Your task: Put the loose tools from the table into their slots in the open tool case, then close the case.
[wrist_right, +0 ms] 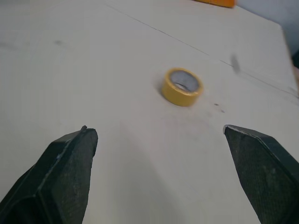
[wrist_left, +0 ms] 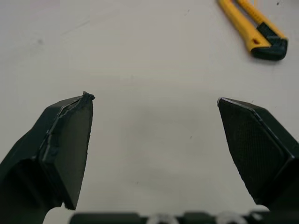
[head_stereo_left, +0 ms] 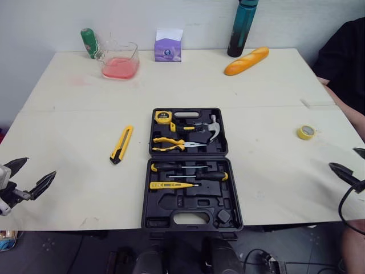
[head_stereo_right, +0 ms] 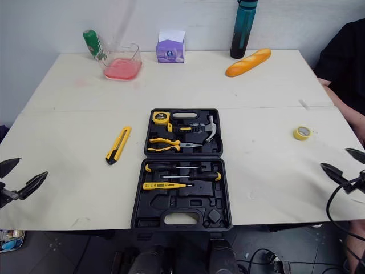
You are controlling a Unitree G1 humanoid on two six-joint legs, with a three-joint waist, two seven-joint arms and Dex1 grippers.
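Observation:
The black tool case (head_stereo_left: 191,171) lies open at the table's front middle, holding a tape measure, hammer, pliers and screwdrivers. A yellow and black utility knife (head_stereo_left: 121,144) lies loose on the table left of the case; its end appears as the utility knife (wrist_left: 254,28) in the left wrist view. A yellow tape roll (head_stereo_left: 306,132) sits to the right, the same tape roll (wrist_right: 181,87) ahead of my right fingers. My left gripper (head_stereo_left: 27,174) hovers open at the front left edge. My right gripper (head_stereo_left: 349,163) is open at the front right edge. Both are empty.
At the back of the table (head_stereo_left: 68,114) stand a green bottle (head_stereo_left: 89,43), a clear container of pink liquid (head_stereo_left: 120,60), a purple box (head_stereo_left: 168,45), a teal bottle (head_stereo_left: 243,27) and a bread loaf (head_stereo_left: 246,60). A person's dark sleeve (head_stereo_left: 345,57) is at far right.

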